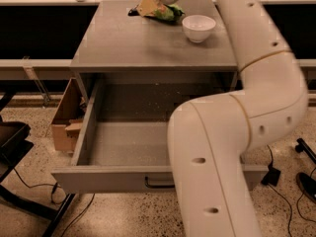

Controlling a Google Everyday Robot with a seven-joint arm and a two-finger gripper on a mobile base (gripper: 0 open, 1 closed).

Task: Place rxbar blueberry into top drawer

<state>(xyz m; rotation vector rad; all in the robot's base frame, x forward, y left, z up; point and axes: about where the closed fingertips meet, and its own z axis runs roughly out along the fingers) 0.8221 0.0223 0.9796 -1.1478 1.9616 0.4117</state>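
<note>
My gripper (147, 7) is at the far back of the grey table (128, 43), coming down from the white arm (256, 68) that crosses the right of the view. A small dark thing (133, 12), probably the rxbar blueberry, is at the gripper's left tip; I cannot tell whether it is held. The green chip bag (170, 13) lies just right of the gripper. The top drawer (98, 178) stands pulled wide open under the table, nothing in the visible part of its speckled grey inside, black handle (158, 184) on the front.
A white bowl (199, 27) stands on the table right of the chip bag. A cardboard box (66, 117) sits on the floor left of the drawer. A black stand (15, 147) and cables lie at the left, more cables and a black caster at the right.
</note>
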